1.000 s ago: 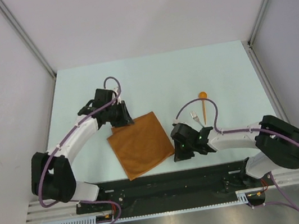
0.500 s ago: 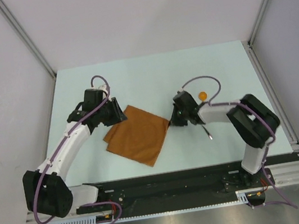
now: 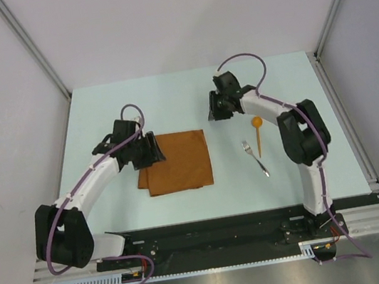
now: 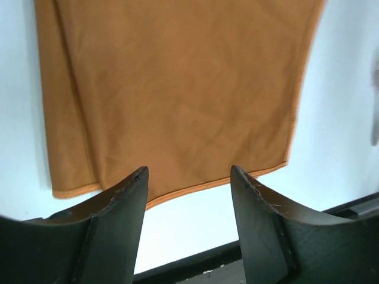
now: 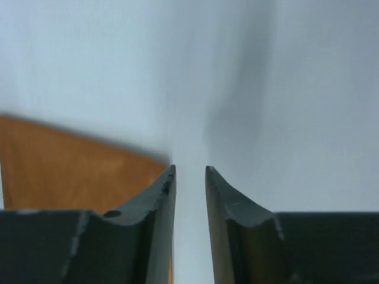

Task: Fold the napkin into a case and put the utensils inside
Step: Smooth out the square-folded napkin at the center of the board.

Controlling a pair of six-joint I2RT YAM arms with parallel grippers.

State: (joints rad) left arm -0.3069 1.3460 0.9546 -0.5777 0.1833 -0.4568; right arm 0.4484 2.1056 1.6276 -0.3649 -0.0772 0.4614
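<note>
Napkin lies flat on the counter, just toward 8 o'clock of its middle. It is doubled over into a rough rectangle, with a strip of the under layer showing along one side. The cloth looks thin, light and limp, so it will likely sag when lifted and slide on the smooth surface. The sound places to pinch are the hemmed corners, taking both layers at once. The left fingers stand wide apart at the napkin's 9 o'clock edge with nothing between them. The right fingers hover off its 1 o'clock corner, parted by a narrow gap and holding nothing. The fork lies at 3 o'clock and the spoon at 2 o'clock, both untouched.
</note>
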